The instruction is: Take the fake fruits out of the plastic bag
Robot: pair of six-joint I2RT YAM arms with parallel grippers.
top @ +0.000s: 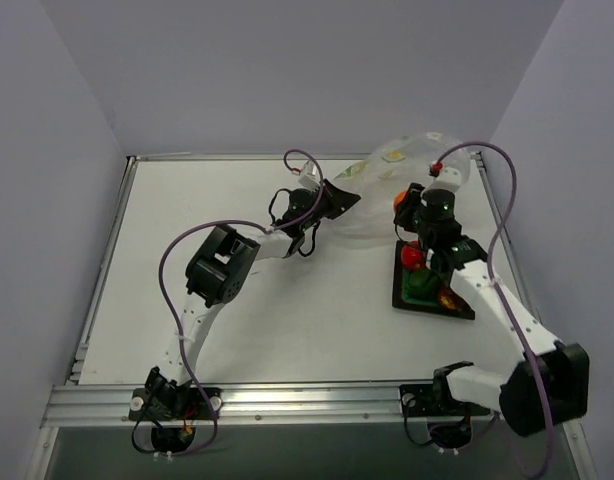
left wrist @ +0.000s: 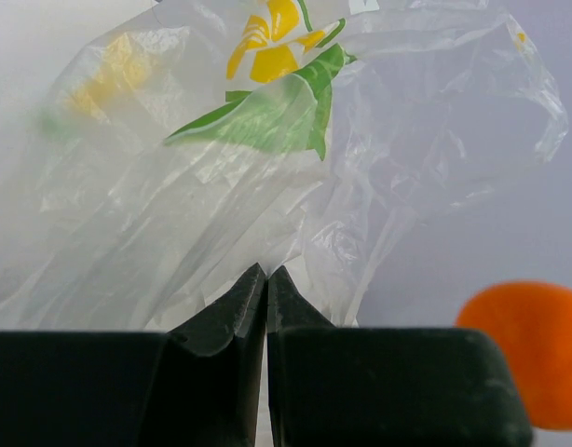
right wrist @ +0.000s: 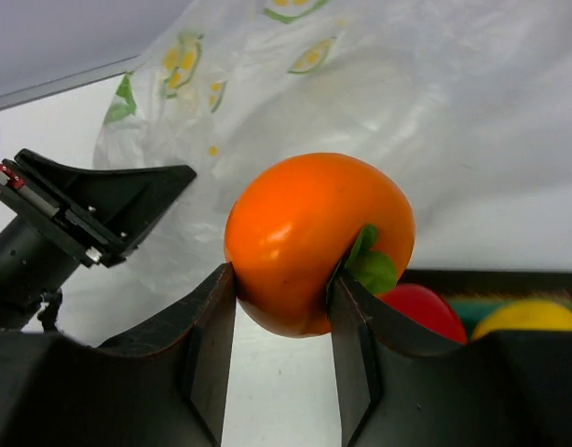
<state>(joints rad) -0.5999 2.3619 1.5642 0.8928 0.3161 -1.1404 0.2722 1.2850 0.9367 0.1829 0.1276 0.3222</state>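
Note:
The plastic bag [top: 387,195] is a whitish film with yellow and green prints, lying crumpled at the back right. My left gripper [top: 332,197] is at its left edge, and in the left wrist view it [left wrist: 267,275] is shut with the bag's film [left wrist: 267,168] pinched at its tips. My right gripper [right wrist: 281,279] is shut on an orange fruit [right wrist: 314,242] with a green leaf. It holds the fruit over the middle of the bag, above the tray's far end [top: 405,205]. The orange fruit also shows in the left wrist view [left wrist: 537,349].
A dark square tray [top: 457,308] lies at the right, holding a red fruit [top: 413,256], a green one [top: 422,286] and a yellow and dark red one [top: 449,298]. The red fruit [right wrist: 421,307] and a yellow fruit [right wrist: 533,317] show behind my right fingers. Walls enclose the table.

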